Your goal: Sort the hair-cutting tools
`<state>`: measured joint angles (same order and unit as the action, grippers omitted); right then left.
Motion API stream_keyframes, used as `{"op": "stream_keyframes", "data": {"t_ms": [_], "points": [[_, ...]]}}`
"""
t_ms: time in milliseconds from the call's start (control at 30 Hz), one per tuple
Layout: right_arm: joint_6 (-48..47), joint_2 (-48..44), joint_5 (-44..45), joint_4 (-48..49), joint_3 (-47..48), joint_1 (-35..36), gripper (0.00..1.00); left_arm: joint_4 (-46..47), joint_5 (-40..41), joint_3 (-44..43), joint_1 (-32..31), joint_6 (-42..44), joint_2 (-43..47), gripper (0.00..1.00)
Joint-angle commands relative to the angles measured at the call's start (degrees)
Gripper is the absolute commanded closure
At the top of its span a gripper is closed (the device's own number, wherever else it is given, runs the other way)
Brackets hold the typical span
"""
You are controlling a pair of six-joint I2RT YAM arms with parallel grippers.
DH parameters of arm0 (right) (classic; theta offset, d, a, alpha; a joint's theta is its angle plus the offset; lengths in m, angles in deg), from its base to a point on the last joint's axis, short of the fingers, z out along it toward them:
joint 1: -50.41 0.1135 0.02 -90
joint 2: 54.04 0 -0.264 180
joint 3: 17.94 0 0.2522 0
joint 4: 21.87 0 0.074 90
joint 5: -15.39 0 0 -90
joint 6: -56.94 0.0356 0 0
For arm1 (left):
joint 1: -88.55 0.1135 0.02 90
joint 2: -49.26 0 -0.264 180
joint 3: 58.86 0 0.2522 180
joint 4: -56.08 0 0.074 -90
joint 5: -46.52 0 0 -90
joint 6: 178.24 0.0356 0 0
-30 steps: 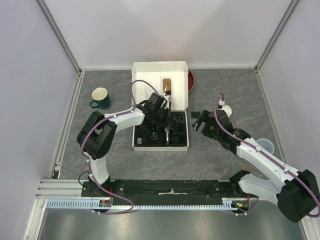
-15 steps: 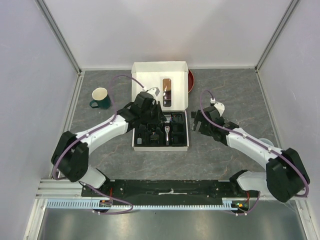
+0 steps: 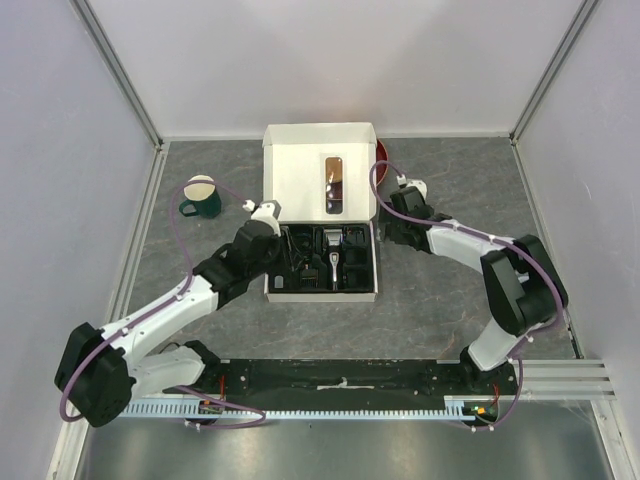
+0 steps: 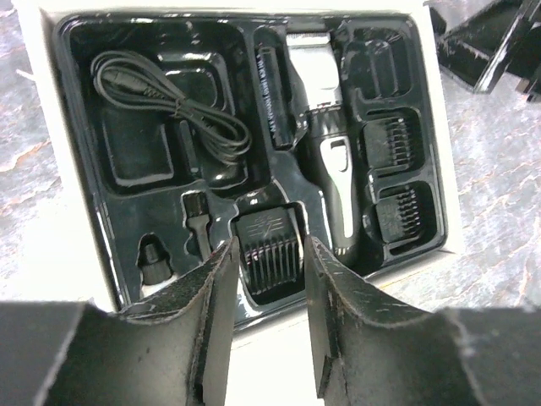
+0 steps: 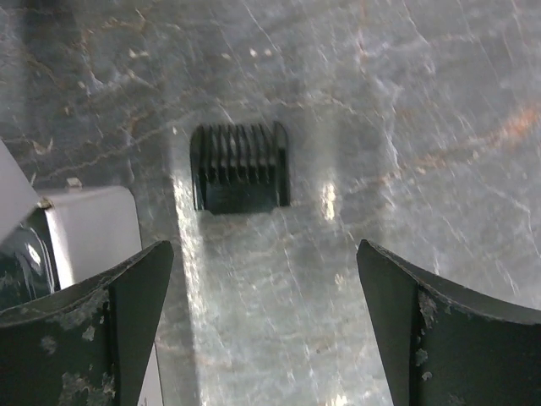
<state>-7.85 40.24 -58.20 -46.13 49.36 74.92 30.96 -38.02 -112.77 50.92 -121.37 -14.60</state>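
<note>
Black ribbed plastic is the bit to watch: one loose comb guard (image 5: 241,167) is lying flat on the grey table (image 5: 439,127), not in the tray yet. From the right gripper (image 5: 262,254) it sits straight ahead of the fingers and a touch toward the finger next to the white box (image 5: 89,224). It's apart from both fingers, nothing touching it.

That pincer is spread wide with nothing in it. The guard looks slightly wider than it is deep, and the wider side runs across, in line with the gap between the fingers, ribs pointing away from the pincer. My guess is it has to go forward and down with a small nudge boxward, and the spread looks wide enough to straddle it. The box corner is just beside that finger, so that's the thing not to clip.

Left gripper (image 4: 269,245) is on the other side, over the tray (image 4: 135,148), fingers partly apart and holding nothing. The clipper (image 4: 325,144) and cable (image 4: 169,97) lie ahead of it. Right arm is clearly nearer.
</note>
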Motion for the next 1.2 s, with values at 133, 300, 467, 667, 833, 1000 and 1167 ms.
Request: {"op": "stream_keyframes", "data": {"t_ms": [133, 300, 467, 667, 833, 1000, 1167], "points": [[-6.2, 5.9, -2.2, 5.8, 4.9, -1.1, 0.02, 3.8, 3.2, 4.3, 0.2, 0.5, 4.8, 0.54], [-6.8, 8.6, -0.2, 8.7, 5.0, -1.6, 0.02, 4.0, 3.0, 5.3, 0.2, 0.2, 5.1, 0.54], [-4.7, 11.6, 0.9, 7.8, 6.8, -2.5, 0.05, 3.7, 2.7, 5.3, 0.3, -0.2, 5.3, 0.54], [-1.1, 12.3, -1.7, 7.8, 6.6, -3.6, 0.14, 4.5, 2.1, 5.5, 0.2, -0.2, 6.8, 0.54], [1.5, 12.9, -4.7, 7.3, 6.2, -4.3, 0.33, 6.3, 1.1, 6.9, 0.3, -0.4, 9.6, 0.54], [5.8, 11.7, -6.5, 4.8, 5.1, -5.3, 0.55, 4.9, -0.1, 7.2, 0.2, -0.9, 11.4, 0.54], [9.3, 6.5, -5.8, 5.8, 0.1, -5.3, 0.58, 4.3, -1.1, 7.1, 0.2, -1.2, 11.6, 0.54]]}}
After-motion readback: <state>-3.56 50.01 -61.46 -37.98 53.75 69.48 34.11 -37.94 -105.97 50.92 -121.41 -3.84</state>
